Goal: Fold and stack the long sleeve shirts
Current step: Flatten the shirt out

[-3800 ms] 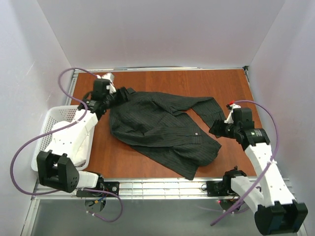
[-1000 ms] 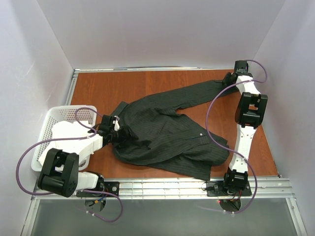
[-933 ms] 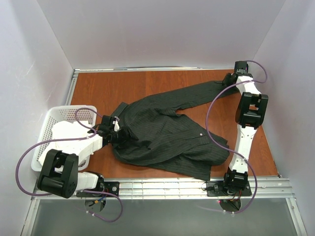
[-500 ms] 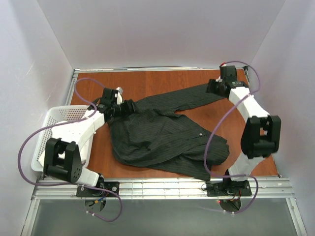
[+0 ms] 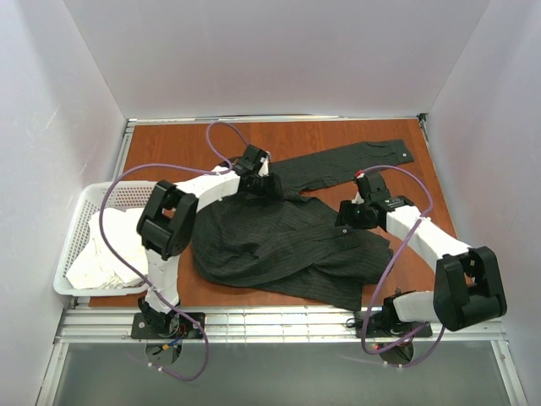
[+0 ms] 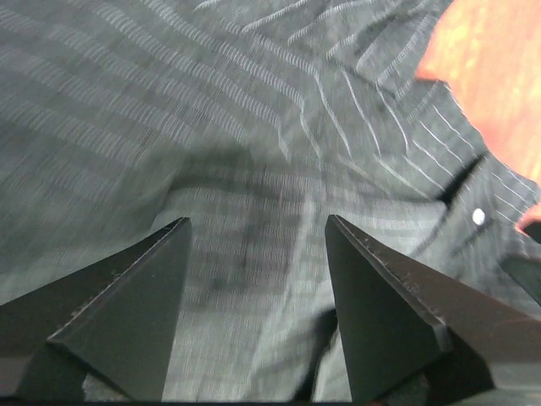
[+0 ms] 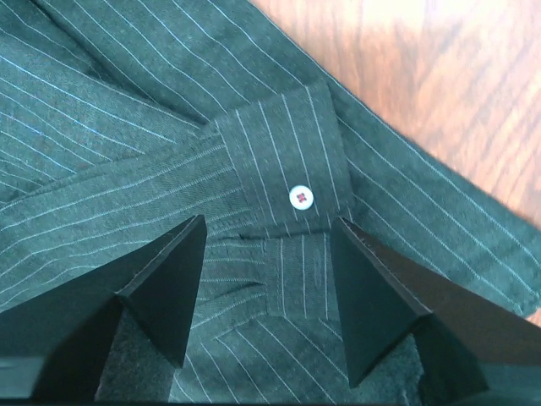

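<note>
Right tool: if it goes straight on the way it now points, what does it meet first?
Probably the cuff of the shirt, near its white button; depth is unclear.

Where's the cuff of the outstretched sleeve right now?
Top view: the cuff lies flat near the far right corner of the table, beyond the right gripper.

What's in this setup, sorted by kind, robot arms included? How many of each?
Dark striped shirt: 1
White basket: 1
Heap of white cloth in the basket: 1 (separate pieces cannot be told apart)
Robot arms: 2
Total: 5
</note>
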Tool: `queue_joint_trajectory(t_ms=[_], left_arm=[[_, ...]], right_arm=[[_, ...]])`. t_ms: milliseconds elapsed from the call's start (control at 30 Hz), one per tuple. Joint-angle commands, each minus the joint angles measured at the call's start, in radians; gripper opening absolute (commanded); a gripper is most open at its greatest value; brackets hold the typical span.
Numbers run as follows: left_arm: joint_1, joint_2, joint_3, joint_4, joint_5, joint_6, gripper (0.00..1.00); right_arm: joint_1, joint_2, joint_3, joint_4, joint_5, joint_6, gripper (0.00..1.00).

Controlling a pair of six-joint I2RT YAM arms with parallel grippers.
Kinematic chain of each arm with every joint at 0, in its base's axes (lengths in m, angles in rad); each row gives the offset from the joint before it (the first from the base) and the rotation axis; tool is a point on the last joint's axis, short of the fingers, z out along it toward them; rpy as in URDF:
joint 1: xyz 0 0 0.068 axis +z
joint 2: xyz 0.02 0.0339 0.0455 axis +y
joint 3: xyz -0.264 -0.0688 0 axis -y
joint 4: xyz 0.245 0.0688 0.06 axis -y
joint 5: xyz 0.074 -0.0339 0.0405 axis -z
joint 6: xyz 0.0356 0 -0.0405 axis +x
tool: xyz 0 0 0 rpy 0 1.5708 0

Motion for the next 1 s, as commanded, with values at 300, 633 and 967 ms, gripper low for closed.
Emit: queue_joint_trajectory(t_ms=[300,633,967], left_arm=[[0.023,0.262,0.185,0.106,-0.191,-0.115,0.59],[0.207,0.347,0.255,0.108,-0.15,-0.221,0.6],[0.244,0.178,0.145,0.108,-0.056,-0.12,0.69]], right_arm=[[0.03,-0.089,-0.124,0.023,-0.071,0.052,0.57],[-0.026,0.067,-0.094,0.015,0.002,0.017,0.61],[-0.12,0.086,0.139,-0.012,0.072,-0.089,0.61]])
